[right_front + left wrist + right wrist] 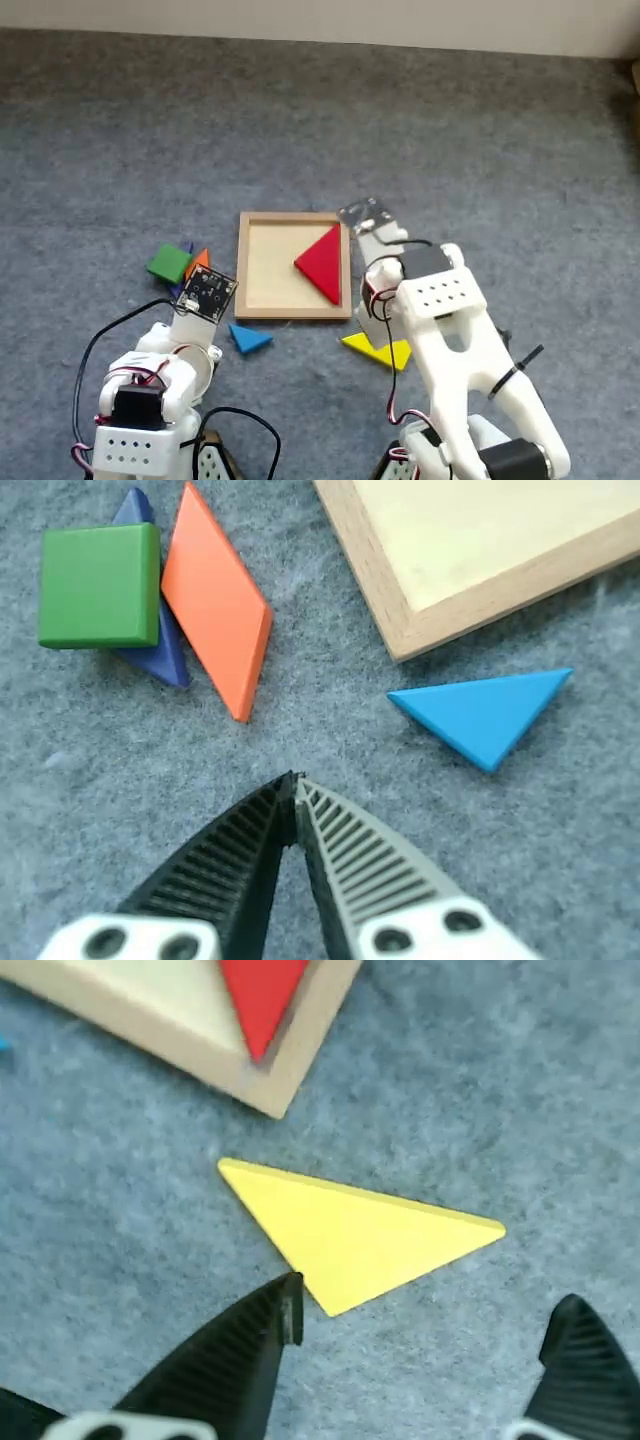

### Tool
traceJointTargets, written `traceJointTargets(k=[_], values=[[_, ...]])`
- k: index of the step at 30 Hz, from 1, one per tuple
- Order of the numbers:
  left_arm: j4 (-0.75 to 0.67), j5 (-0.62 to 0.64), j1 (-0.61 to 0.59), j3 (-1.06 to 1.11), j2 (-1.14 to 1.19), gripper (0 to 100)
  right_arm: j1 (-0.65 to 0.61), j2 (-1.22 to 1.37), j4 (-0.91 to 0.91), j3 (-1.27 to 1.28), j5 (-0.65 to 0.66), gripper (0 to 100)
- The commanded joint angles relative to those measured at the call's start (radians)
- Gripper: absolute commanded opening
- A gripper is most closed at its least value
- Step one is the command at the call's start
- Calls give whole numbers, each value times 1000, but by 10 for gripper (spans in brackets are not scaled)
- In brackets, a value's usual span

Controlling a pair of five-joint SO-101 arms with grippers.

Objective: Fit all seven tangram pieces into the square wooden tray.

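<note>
High view: the square wooden tray (268, 272) holds one piece, the red triangle (323, 263); judged progress is early. Just outside the tray lie the yellow triangle (378, 350), below the spread right gripper (430, 1312), and the light-blue triangle (248, 338). Near the tray's other side cluster the orange parallelogram (215, 600), green square (98, 585) and dark-blue piece (162, 652). The left gripper (296, 786), pressed together and empty, hangs between them.

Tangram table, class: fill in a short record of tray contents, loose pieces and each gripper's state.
In tray: red triangle.
Loose left of tray: green square atop a dark blue piece, orange parallelogram beside them.
Loose nearer the arms: light blue triangle, yellow triangle.
Left gripper: shut, holding nothing.
Right gripper: open, at the yellow triangle.
</note>
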Motion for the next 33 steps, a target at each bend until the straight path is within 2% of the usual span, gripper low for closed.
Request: traceJointTargets(k=[1,4,10,15,19,23,27,30,33], values=[[5,8,-2,19,-31,7,-18,-42,-1,-1,176,361],[5,8,-2,19,-31,7,-61,-41,1,2,224,361],[5,8,-2,19,-31,7,-174,-39,-5,38,227,361],[5,8,-2,19,-31,7,-274,-39,-226,213,219,361],[5,8,-2,19,-31,7,-222,-39,-341,300,224,361],[5,8,-2,19,-31,7,-173,-19,-360,303,227,361],[5,8,-2,19,-31,7,-165,105,-361,302,267,361],[5,8,-2,19,-31,7,-96,211,-383,257,288,361],[5,8,-2,19,-31,7,30,303,-401,156,288,361]])
